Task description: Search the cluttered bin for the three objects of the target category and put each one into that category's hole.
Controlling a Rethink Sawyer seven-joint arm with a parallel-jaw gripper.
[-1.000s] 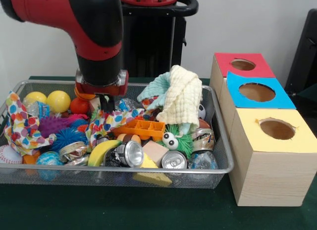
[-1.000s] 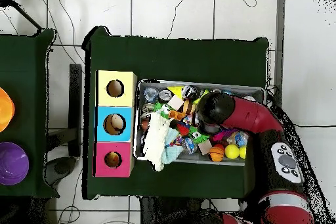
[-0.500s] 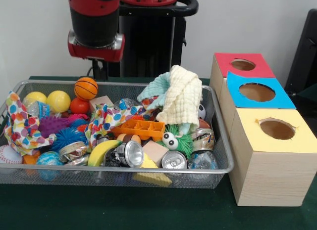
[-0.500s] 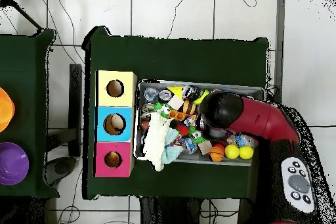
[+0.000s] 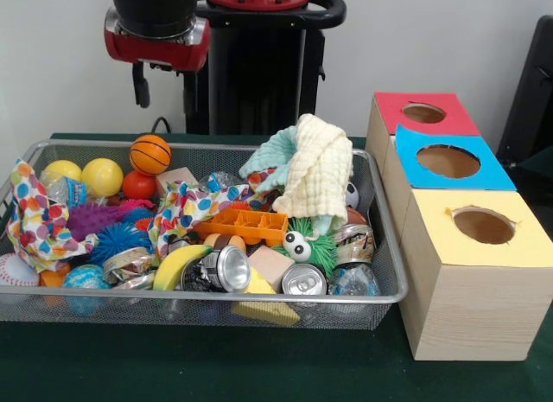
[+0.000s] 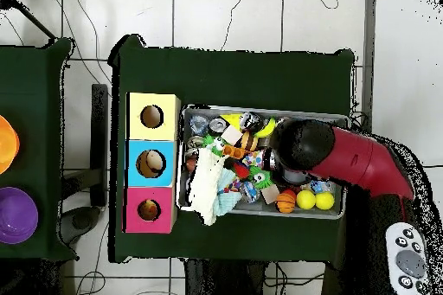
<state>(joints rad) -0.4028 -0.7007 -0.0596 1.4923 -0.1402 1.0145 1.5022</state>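
Observation:
The wire bin [image 5: 259, 296] is packed with toys, cloths and cans. Among them are a small basketball [image 5: 150, 153], two yellow balls [image 5: 102, 175], a red ball [image 5: 138, 184], a banana [image 5: 180, 265], an orange tray [image 5: 246, 225], shiny cans [image 5: 304, 281] and a yellow-and-teal cloth [image 5: 315, 173]. My gripper [image 5: 162, 84] hangs high above the bin's back left part, open and empty; one black finger [image 5: 138, 82] shows against the wall. In the overhead view the red arm [image 6: 346, 157] covers the gripper. Beside the bin stand boxes with holes: red [image 5: 423, 113], blue [image 5: 448, 161], yellow [image 5: 484, 226].
A patterned cloth [image 5: 39, 220] drapes the bin's left side, with spiky purple [image 5: 95, 219] and blue balls [image 5: 117, 239] and a baseball [image 5: 13, 268] nearby. A cheese wedge [image 5: 263, 309] lies at the front. In the overhead view, orange [image 6: 7, 143] and purple bowls [image 6: 16, 215] sit on another table.
My gripper has risen straight out of the bin's back left area with nothing in it, uncovering the basketball. The items in the bin look unmoved.

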